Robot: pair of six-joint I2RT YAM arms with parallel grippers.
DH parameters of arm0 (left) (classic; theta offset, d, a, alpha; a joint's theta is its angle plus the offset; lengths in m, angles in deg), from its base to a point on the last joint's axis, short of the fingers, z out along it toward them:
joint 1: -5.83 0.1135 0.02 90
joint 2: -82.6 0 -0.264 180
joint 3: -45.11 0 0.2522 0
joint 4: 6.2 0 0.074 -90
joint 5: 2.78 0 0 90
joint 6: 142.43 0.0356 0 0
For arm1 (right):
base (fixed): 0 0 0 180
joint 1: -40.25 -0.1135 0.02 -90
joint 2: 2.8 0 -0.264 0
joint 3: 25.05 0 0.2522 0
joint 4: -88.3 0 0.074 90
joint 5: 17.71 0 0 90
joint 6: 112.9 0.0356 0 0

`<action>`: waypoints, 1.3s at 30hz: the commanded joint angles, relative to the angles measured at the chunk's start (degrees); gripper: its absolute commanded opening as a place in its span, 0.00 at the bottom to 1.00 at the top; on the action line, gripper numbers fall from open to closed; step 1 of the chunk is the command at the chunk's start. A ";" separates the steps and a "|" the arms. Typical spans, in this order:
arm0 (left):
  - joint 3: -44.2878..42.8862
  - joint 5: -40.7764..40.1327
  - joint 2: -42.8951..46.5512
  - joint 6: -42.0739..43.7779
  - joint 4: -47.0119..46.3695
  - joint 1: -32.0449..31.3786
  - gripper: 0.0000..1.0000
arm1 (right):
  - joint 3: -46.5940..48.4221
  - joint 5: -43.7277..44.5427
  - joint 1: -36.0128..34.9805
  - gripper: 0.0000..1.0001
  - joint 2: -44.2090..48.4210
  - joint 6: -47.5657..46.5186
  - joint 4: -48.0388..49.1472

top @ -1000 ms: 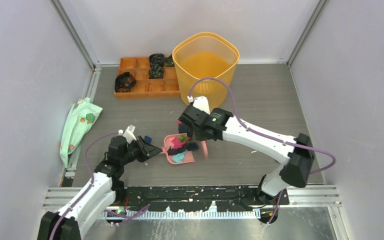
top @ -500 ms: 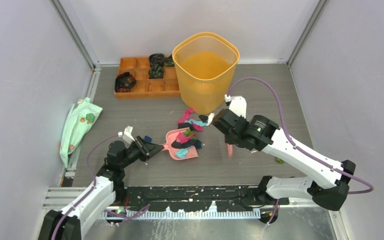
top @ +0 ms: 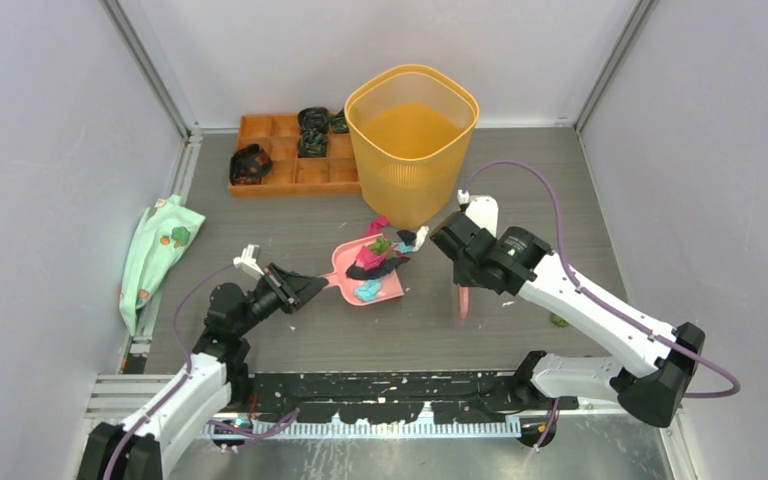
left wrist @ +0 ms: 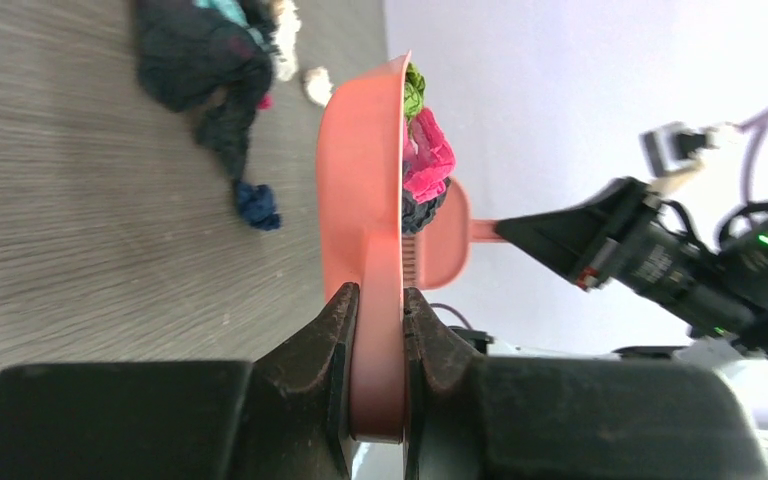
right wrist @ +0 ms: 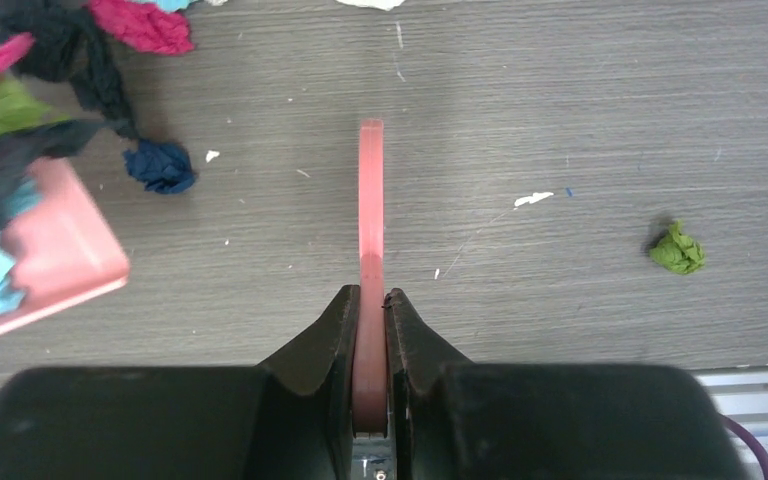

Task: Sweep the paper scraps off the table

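Currently left tool [left wrist: 377,300] grips heaped dustpan [left wrist: 360,180], right tool [right wrist: 371,300] grips pink sweeper [right wrist: 371,200]; tilt the pan and paper scraps [top: 375,255] spill onto counter [right wrist: 560,100].

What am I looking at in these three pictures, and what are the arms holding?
Two robot arms work at a table, each ending in a two-finger gripper. One picture looks down from above; the other two come from cameras on the wrists. The left gripper is shut on a pink dustpan loaded with paper scraps. The right gripper is shut on a thin pink sweeper. A green scrap, an orange bin, a tray and a cloth lie around.
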 commanded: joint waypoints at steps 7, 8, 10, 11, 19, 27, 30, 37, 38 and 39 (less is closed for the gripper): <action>-11.56 0.72 9.36 -6.32 14.90 -0.01 0.01 | -1.20 -4.73 11.56 0.00 5.76 -6.33 -0.52; -13.23 0.98 8.66 -7.28 16.33 -0.01 0.01 | -1.07 -5.12 12.18 0.01 5.78 -6.81 -0.54; -16.53 2.09 6.12 -8.80 17.14 0.08 0.01 | -0.93 -5.71 13.21 0.01 5.55 -7.53 -0.34; -18.18 2.54 5.17 -9.22 17.37 0.08 0.01 | -0.98 -5.85 13.61 0.00 5.37 -7.81 -0.22; -36.43 4.27 -2.92 -8.14 26.46 0.08 0.01 | -2.35 -7.81 15.90 0.00 5.27 -9.54 1.30; -53.75 8.50 -16.12 -8.68 30.70 0.08 0.01 | -4.04 -7.95 16.33 0.01 6.59 -10.01 2.31; -60.36 9.56 -21.89 -8.75 30.97 0.17 0.01 | -4.52 -8.38 16.34 0.01 7.61 -9.87 2.69; -80.64 11.43 -38.54 -9.24 32.82 0.58 0.00 | -4.70 -9.27 16.34 0.01 9.72 -9.68 2.76; -84.18 11.75 -41.24 -8.99 33.40 0.65 0.01 | -4.75 -9.41 16.38 0.01 10.01 -9.66 2.68; -87.84 12.28 -43.86 -8.29 35.10 0.84 0.01 | -4.90 -9.65 16.30 0.01 10.47 -9.69 2.83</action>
